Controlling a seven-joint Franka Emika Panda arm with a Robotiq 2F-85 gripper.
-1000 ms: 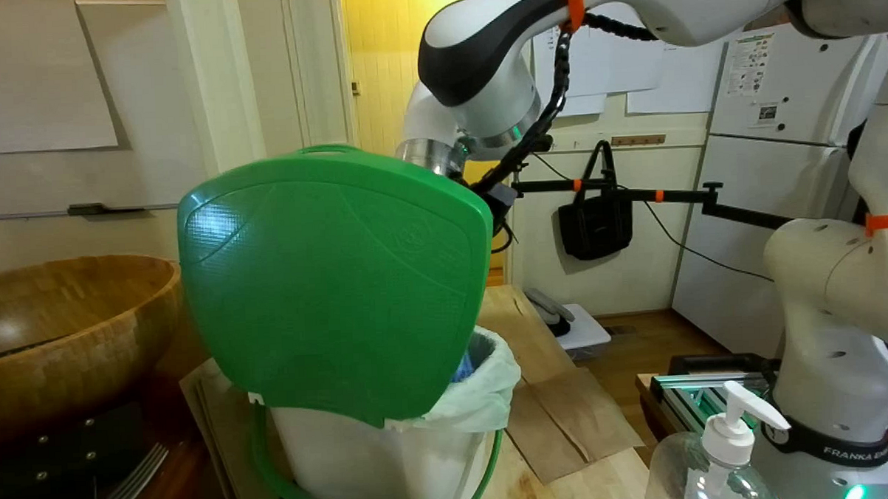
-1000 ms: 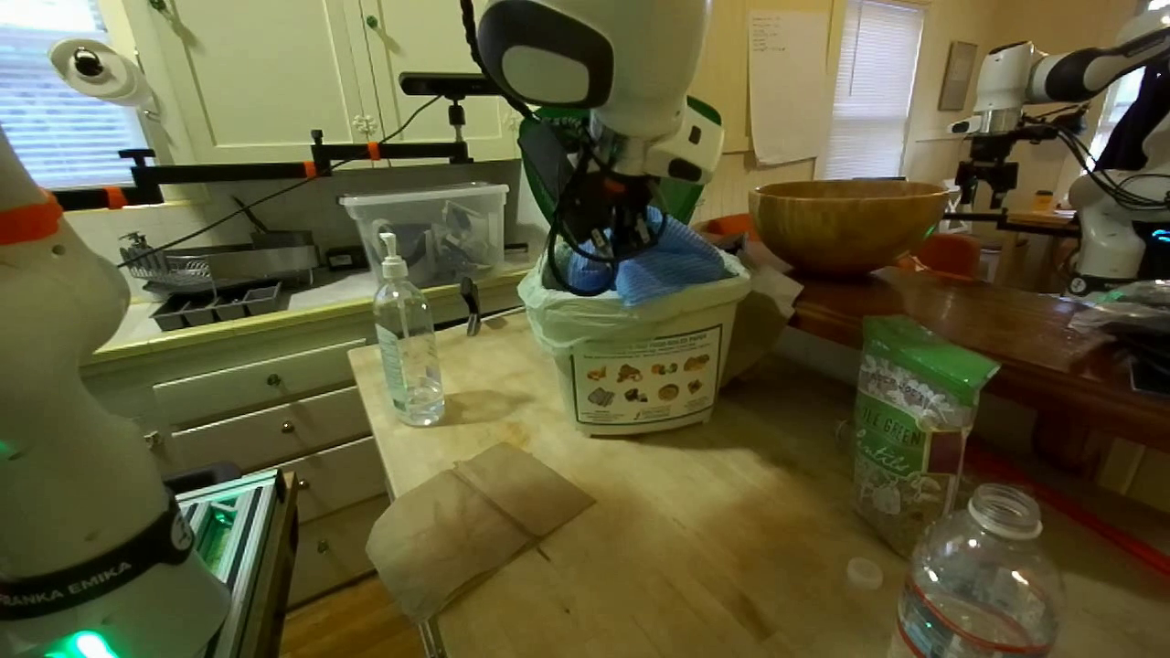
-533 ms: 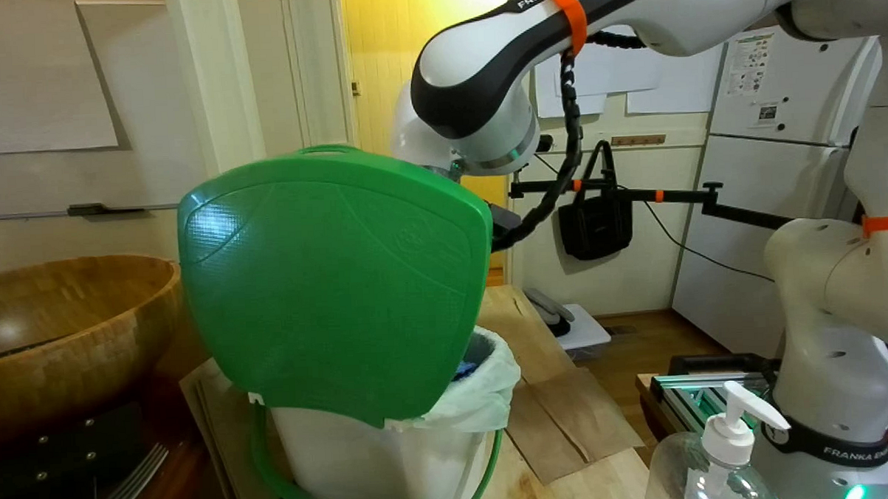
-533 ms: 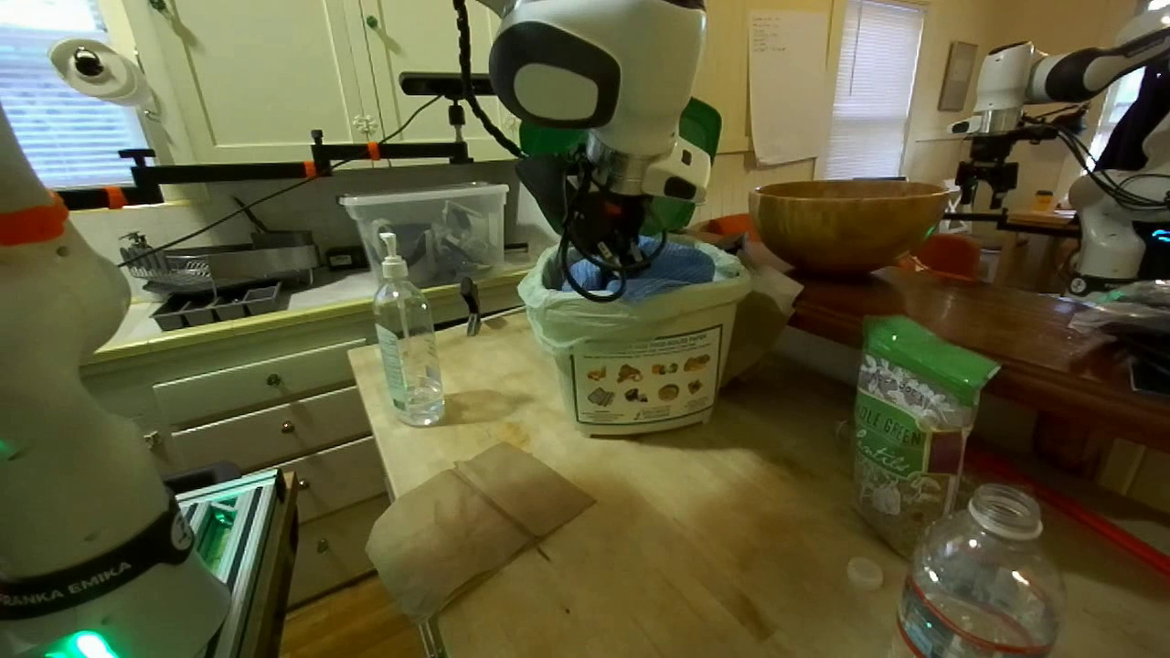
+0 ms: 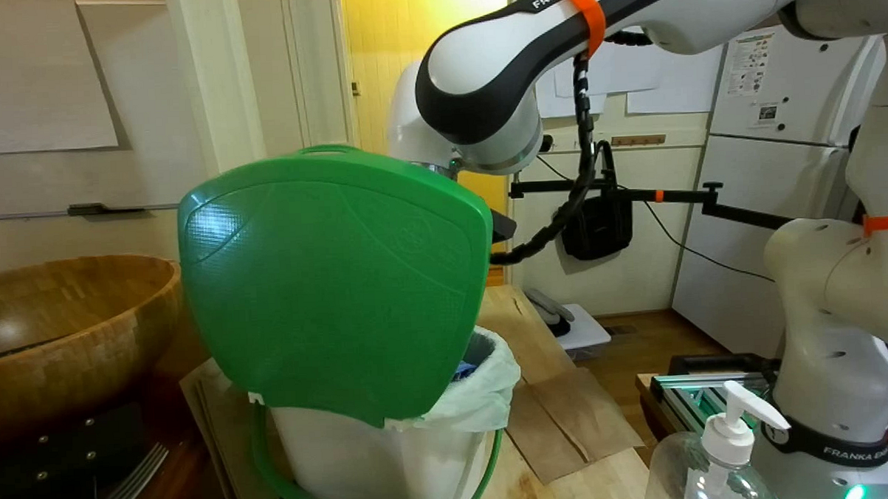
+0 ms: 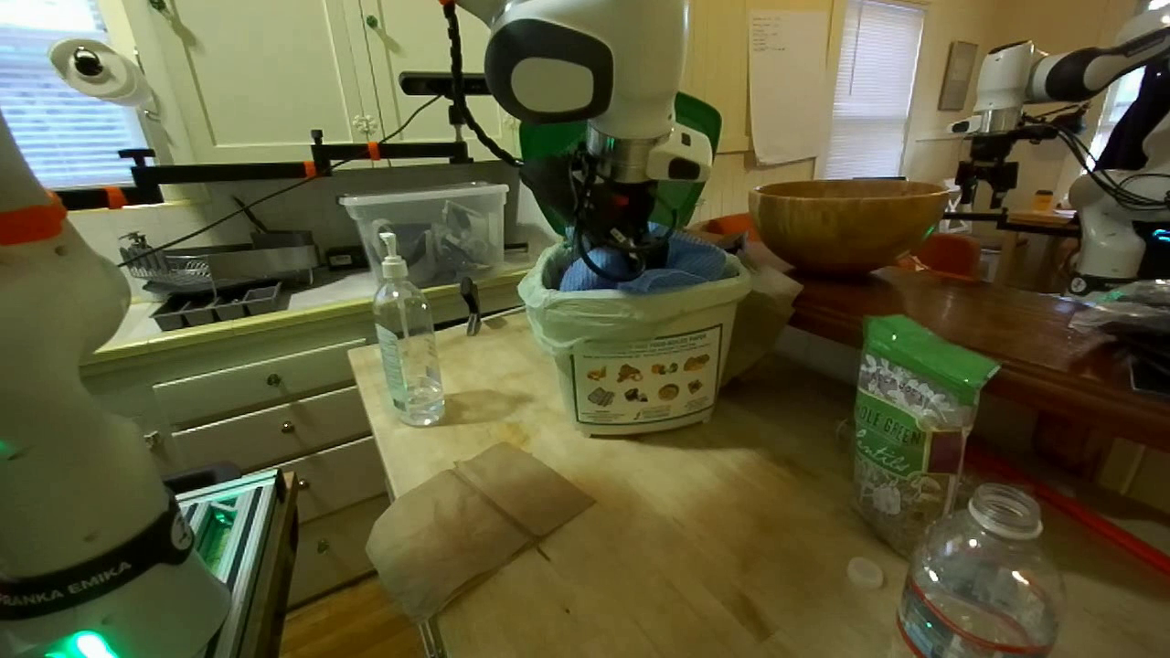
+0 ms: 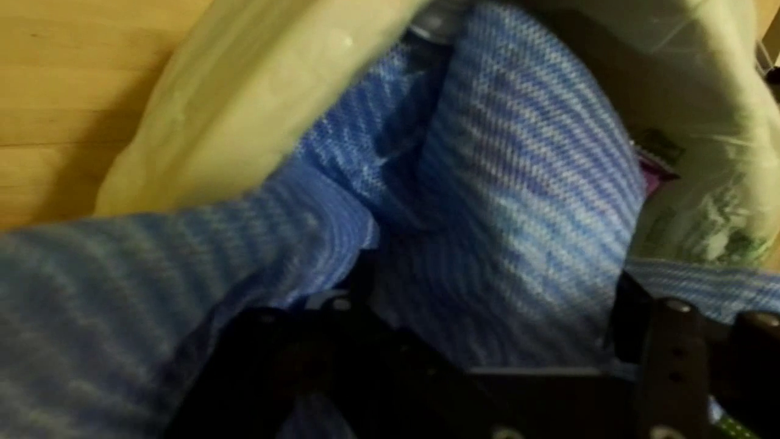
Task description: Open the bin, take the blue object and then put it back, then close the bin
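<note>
The bin (image 6: 644,315) stands on the table with its green lid (image 5: 334,283) raised and a pale liner folded over its rim. A crumpled, blue striped knit cloth, the blue object (image 7: 536,152), lies in the mouth of the bin; a patch of this cloth (image 5: 464,370) shows past the lid. My gripper (image 7: 493,286) is down in the cloth, fingers spread wide apart, with folds of fabric lying between and around them. In an exterior view the fingertips are sunk out of sight in the cloth. The raised lid hides the gripper in an exterior view.
A pump bottle (image 6: 407,356) and a flat brown paper bag (image 6: 484,521) are near the bin. A wooden bowl (image 6: 845,219) sits behind it on a darker table. Toward the front right stand a green lentil bag (image 6: 919,429) and a clear plastic bottle (image 6: 978,576).
The fingers have spread apart, letting go of the cloth. The cloth, raised higher one second ago, has slumped down into the bin. The arm has shifted slightly above it.
</note>
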